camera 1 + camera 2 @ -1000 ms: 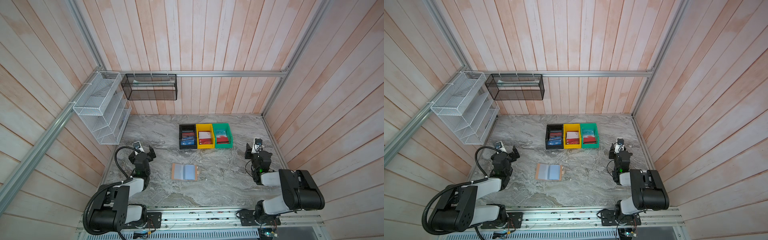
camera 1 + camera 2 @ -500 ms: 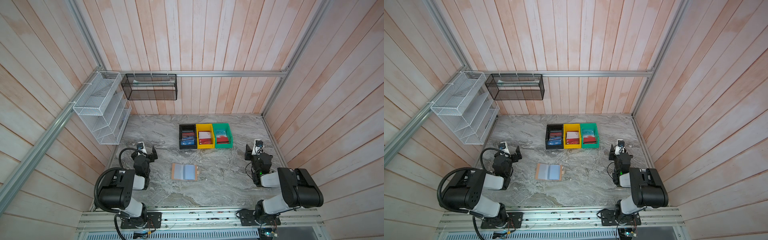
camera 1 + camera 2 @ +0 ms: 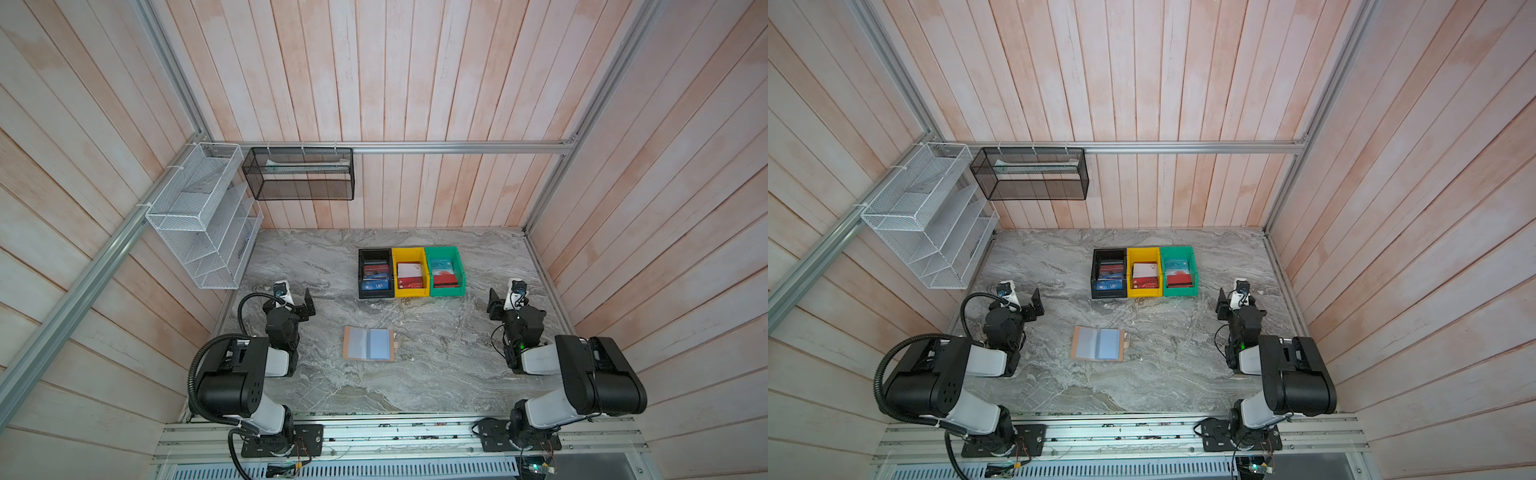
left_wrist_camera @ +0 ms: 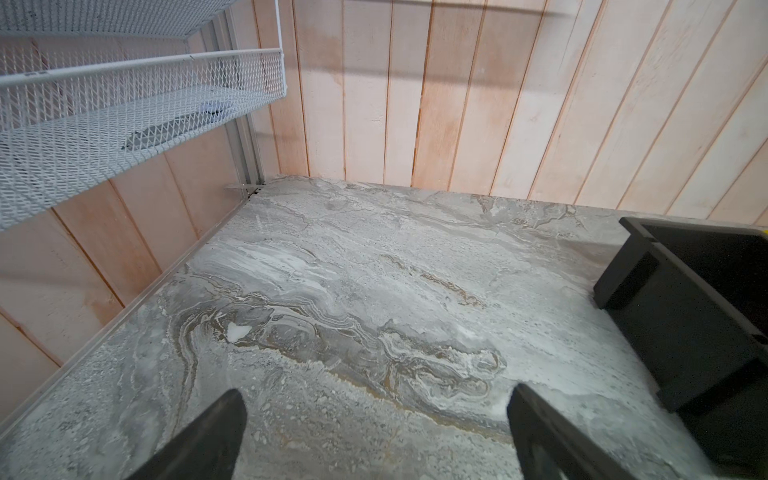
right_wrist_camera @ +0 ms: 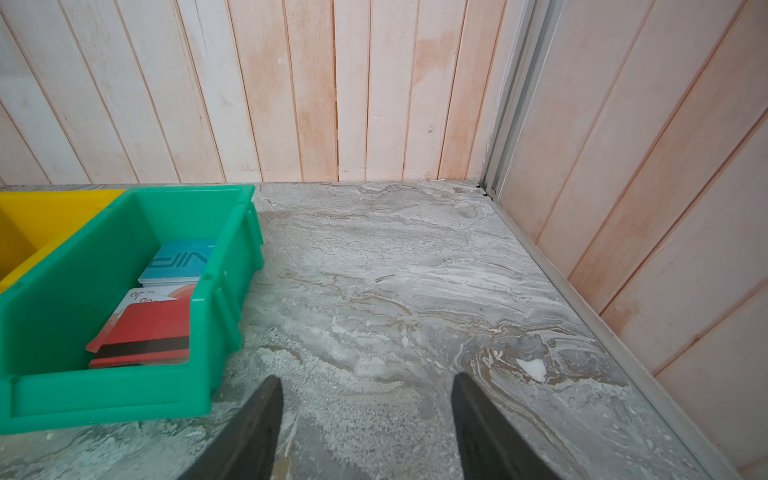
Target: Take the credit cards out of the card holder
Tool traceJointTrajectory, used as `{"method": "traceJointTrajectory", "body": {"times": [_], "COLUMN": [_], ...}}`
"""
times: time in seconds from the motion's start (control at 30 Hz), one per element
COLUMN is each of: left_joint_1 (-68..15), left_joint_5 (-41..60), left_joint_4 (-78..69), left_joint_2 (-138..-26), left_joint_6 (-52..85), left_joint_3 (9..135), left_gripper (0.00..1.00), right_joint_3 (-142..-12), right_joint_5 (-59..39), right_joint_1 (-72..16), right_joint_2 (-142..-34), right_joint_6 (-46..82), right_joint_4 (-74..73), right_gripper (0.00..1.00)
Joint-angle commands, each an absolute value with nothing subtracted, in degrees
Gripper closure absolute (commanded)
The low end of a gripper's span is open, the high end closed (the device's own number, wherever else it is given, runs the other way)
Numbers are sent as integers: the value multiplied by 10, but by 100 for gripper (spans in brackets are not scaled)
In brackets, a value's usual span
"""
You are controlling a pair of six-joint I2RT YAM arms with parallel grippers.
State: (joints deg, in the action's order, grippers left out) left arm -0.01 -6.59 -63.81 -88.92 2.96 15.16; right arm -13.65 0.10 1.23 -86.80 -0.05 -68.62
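Note:
The tan card holder (image 3: 368, 343) (image 3: 1098, 343) lies open and flat at the table's middle front, its clear sleeves pale blue-grey. Both grippers are well away from it. Credit cards lie in the bins behind it: a blue VIP card (image 5: 178, 262), a pale card with a red circle (image 5: 145, 297) and a red card (image 5: 145, 328) in the green bin (image 5: 232, 257). My left gripper (image 3: 296, 301) (image 4: 376, 405) hangs open and empty over bare marble at the left. My right gripper (image 3: 505, 305) (image 5: 368, 395) is open and empty beside the green bin.
A black bin (image 3: 375, 273), a yellow bin (image 3: 410, 272) and the green bin (image 3: 444, 271) stand in a row at the back middle, each with cards. A white wire rack (image 3: 199, 216) and a black mesh basket (image 3: 299, 173) hang on the walls. The black bin's corner (image 4: 685, 316) is near my left gripper.
My left arm has folded back over its base, with its gripper shifting a little toward the bins. The right arm has hardly moved. The card holder lies where it was.

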Motion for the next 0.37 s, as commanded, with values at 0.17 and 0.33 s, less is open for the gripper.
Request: {"method": "traceJointTrajectory", "body": {"times": [0.17, 0.33], "left_joint_1": [3, 5], "left_joint_5": [-58, -52], "left_joint_4": [-637, -642], "left_joint_2": [-886, -883], "left_joint_6": [24, 24], "left_joint_3": [165, 162], "left_gripper": [0, 0], "right_joint_3": [-136, -136], "right_joint_5": [-3, -4], "right_joint_1": [16, 16], "right_joint_2": [-869, -869], "right_joint_6": [2, 3], "right_joint_4": [-697, -697], "right_gripper": [28, 2]}}
